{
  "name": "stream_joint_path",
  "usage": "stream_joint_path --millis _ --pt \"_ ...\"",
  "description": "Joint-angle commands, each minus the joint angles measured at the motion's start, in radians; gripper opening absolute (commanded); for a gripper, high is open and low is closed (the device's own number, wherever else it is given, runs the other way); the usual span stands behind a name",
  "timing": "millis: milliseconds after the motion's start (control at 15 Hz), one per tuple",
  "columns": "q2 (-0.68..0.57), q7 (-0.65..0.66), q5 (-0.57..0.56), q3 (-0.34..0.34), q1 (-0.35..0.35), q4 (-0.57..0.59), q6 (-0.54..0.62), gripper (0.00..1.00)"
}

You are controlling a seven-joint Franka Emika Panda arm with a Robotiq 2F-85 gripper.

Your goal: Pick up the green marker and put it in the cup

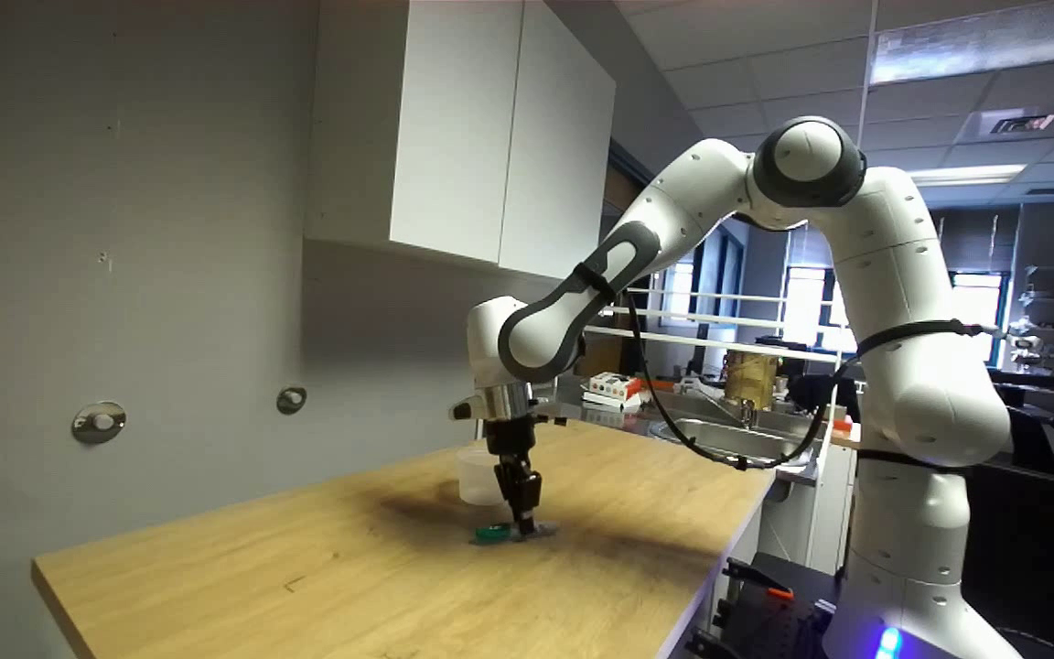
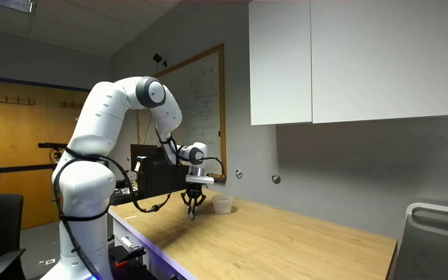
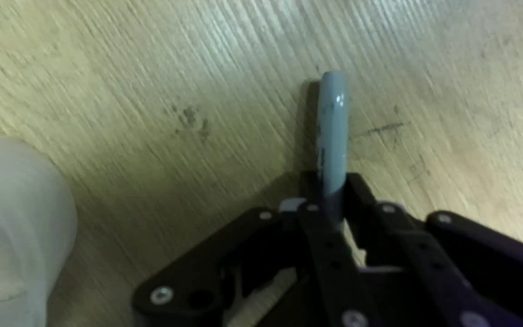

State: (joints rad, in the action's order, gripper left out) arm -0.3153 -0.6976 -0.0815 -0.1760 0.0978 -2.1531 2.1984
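Note:
The green marker lies at tabletop height, its green end [image 1: 492,533] sticking out to one side of my gripper [image 1: 525,525] in an exterior view. In the wrist view its whitish-grey body [image 3: 333,122] extends beyond the fingertips, and its green end is mostly hidden by the fingers. My gripper [image 3: 333,184] is shut on the marker's body, pointing down, with its tips close to the table. The whitish translucent cup [image 1: 478,476] stands upright beside the gripper, apart from it, in both exterior views [image 2: 222,204]. Part of the cup [image 3: 21,204] shows at the left of the wrist view.
The wooden table [image 2: 270,237] runs along a grey wall behind the cup. White cabinets [image 1: 458,137] hang above it. A metal sink [image 1: 728,439] and a white-and-red box [image 1: 614,386] are beyond the table's far end. A whiteboard [image 2: 196,105] is on the wall.

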Motion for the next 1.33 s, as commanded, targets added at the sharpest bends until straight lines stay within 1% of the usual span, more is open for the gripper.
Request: stream_joint_path --millis 0,133,400,533,667,800,1000,1133,1267 --pt "0.105 0.069 0.023 -0.008 0.0 -0.034 -0.025 0.07" --pt "0.158 0.148 0.012 -0.003 0.014 -0.045 -0.038 0.07" --pt "0.291 0.325 0.013 -0.005 0.039 -0.061 -0.138 0.07" --pt "0.363 0.409 0.02 -0.003 0.05 -0.067 -0.16 0.06" --pt "0.426 0.502 0.016 0.002 0.056 -0.065 -0.157 0.06" --pt "0.463 0.587 0.007 0.006 0.053 -0.042 -0.156 0.06" --pt "0.459 0.715 -0.034 0.014 0.031 0.022 -0.136 0.06" --pt "0.426 0.807 -0.055 0.018 0.013 0.079 -0.132 0.05" --pt "0.364 0.885 -0.075 0.024 -0.004 0.16 -0.126 0.06"
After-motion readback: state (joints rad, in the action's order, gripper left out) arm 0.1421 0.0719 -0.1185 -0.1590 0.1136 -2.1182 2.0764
